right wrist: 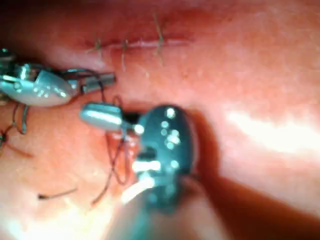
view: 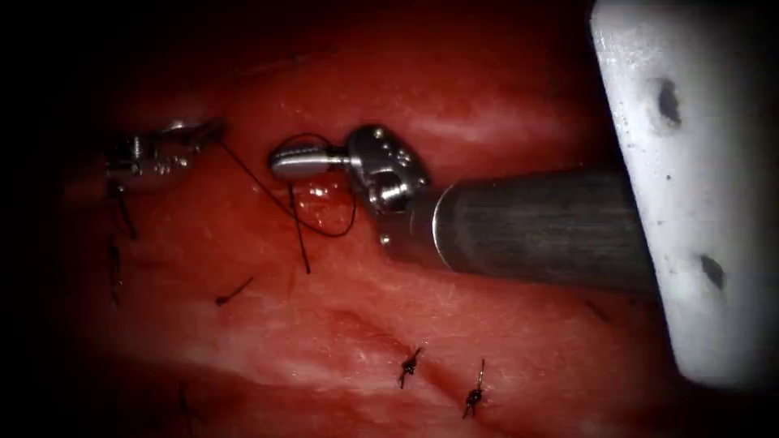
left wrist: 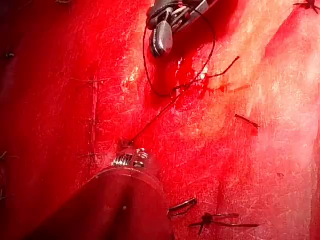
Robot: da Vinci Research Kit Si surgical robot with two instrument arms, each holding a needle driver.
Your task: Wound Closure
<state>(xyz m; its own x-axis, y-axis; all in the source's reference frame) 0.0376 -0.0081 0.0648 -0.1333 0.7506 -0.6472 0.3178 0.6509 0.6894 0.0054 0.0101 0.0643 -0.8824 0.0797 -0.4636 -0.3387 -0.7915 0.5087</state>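
The left tool [view: 199,132] is seen at the left of the tissue [view: 487,324], its jaws closed on the thread [view: 247,172]; the thread runs slack to the right tool [view: 284,162], whose jaws are pressed together with thread looped around them above the red fluid [view: 320,203]; the needle cannot be made out; knotted stitches [view: 408,367] are seen lower down; no writing can be read.
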